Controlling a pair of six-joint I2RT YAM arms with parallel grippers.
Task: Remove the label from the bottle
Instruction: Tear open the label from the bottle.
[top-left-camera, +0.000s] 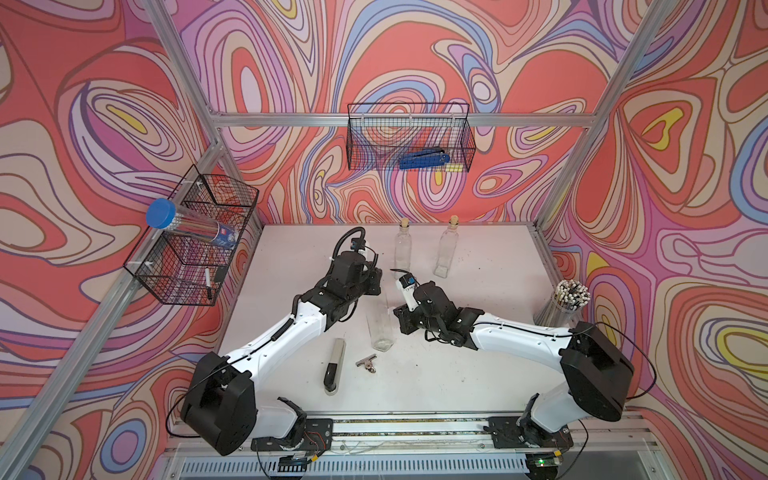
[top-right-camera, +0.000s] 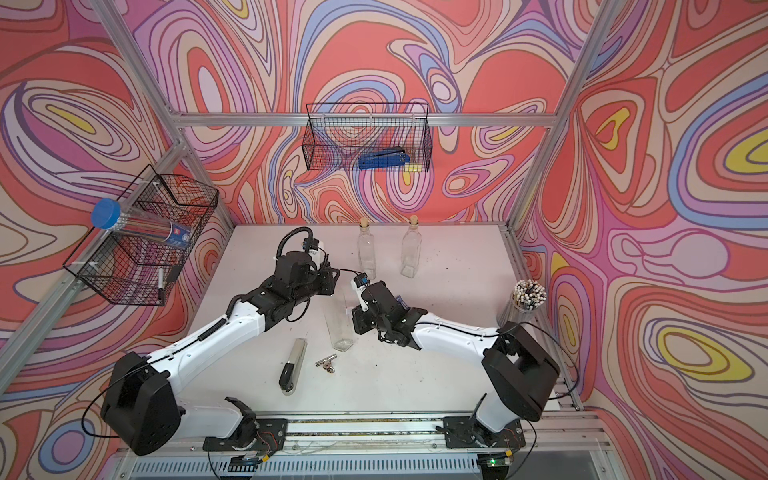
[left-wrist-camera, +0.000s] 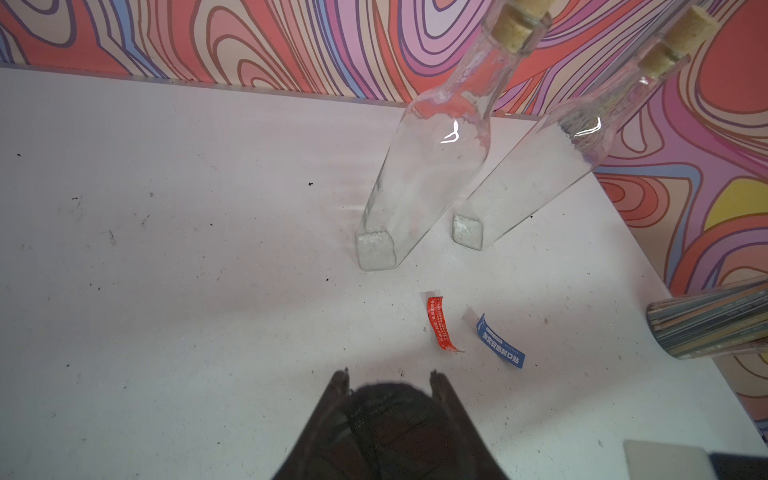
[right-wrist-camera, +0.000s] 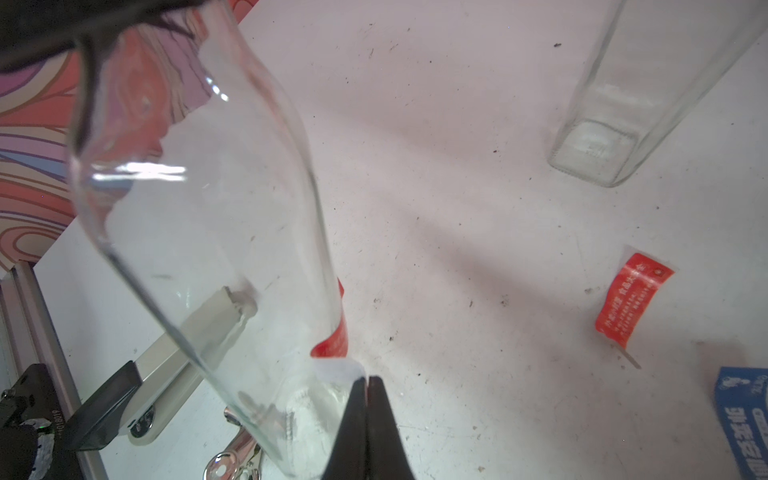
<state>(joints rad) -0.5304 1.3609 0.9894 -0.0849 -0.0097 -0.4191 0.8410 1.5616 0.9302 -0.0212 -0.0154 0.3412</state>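
Observation:
A clear square glass bottle (top-left-camera: 380, 328) (top-right-camera: 340, 328) stands mid-table between both arms, and fills the left part of the right wrist view (right-wrist-camera: 199, 208). My left gripper (top-left-camera: 376, 282) (top-right-camera: 332, 282) sits over its top, shut on the neck. In the left wrist view that gripper (left-wrist-camera: 388, 376) shows a dark round shape between its fingers. A red label (right-wrist-camera: 332, 340) clings low on the bottle's side, its white end peeled outward. My right gripper (right-wrist-camera: 368, 380) (top-left-camera: 395, 320) is shut at that white end, pinching it. The bottle's neck is hidden under the left gripper.
Two corked clear bottles (top-left-camera: 403, 249) (top-left-camera: 446, 249) stand at the back. A loose red label (left-wrist-camera: 440, 324) and a blue one (left-wrist-camera: 500, 343) lie on the table. In front lie a metal tool (top-left-camera: 334, 365) and a clip (top-left-camera: 367, 362). A pencil cup (top-left-camera: 565, 307) stands right.

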